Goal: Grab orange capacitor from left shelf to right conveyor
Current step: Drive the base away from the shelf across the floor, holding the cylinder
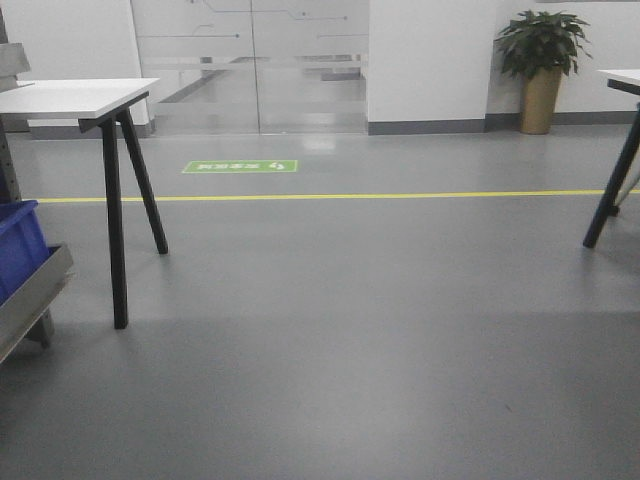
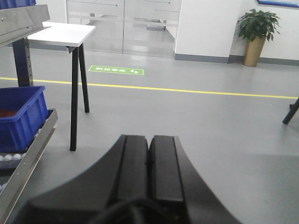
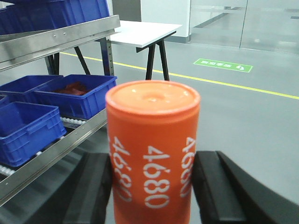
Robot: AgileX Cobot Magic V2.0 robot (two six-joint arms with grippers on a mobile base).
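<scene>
In the front-facing view, a smooth grey floor (image 1: 350, 350) runs back to a frosted glass partition (image 1: 250, 60) and white walls. A yellow line (image 1: 350, 196) crosses the floor from side to side, and a green floor sign (image 1: 240, 166) lies just beyond it. A white worktop (image 1: 70, 97) on slanted black legs stands at the left. A potted plant (image 1: 541, 60) stands against the far wall at the right. At the left edge, the corner of a blue bin (image 1: 18, 245) sits on a steel rail of the left shelf (image 1: 30, 295). Neither arm shows in this view.

The left wrist view looks out level over the same floor. The left end effector (image 2: 148, 140) fills the bottom centre. Its two black fingers (image 2: 133, 168) are pressed together with nothing between them, and they point towards the yellow line. The shelf and the blue bin lie to their left, well apart from them.

In the right wrist view, the orange capacitor (image 3: 152, 154) stands upright and close to the camera. Its flat top faces up and white "4680" runs down its side. The right end effector (image 3: 152, 186) pinches it, with one black finger against each side. The capacitor is off the shelf, in the air above the floor. The steel rails and more blue bins (image 3: 28, 126) are to its left. One of those bins holds red packets (image 3: 70, 88).
</scene>
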